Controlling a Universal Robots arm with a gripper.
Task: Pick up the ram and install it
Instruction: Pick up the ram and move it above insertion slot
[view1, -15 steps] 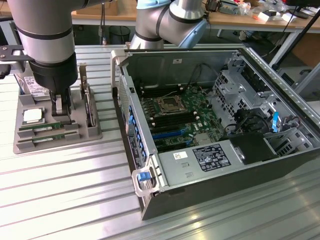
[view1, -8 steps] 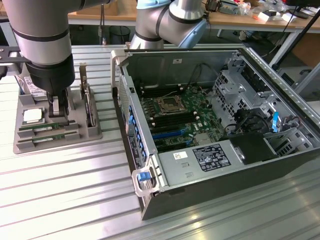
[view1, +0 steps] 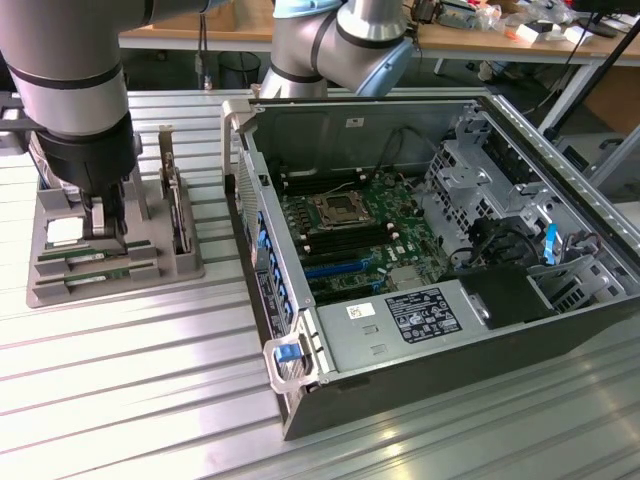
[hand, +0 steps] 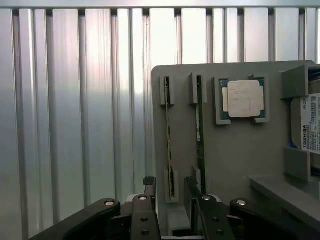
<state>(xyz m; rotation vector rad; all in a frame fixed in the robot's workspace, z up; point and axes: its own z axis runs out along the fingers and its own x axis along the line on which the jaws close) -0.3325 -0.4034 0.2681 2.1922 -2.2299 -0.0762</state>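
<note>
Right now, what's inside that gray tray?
Two RAM sticks on edge, a square CPU chip and a Toshiba drive. The claw covers part of the tray.

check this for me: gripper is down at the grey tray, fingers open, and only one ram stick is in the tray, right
Wrong on the count: the grey tray holds two, not one. The wrist view shows one ram stick and a second ram stick on edge in neighbouring slots beside the CPU. The rest holds: the gripper is down at the tray with fingers open.
</note>
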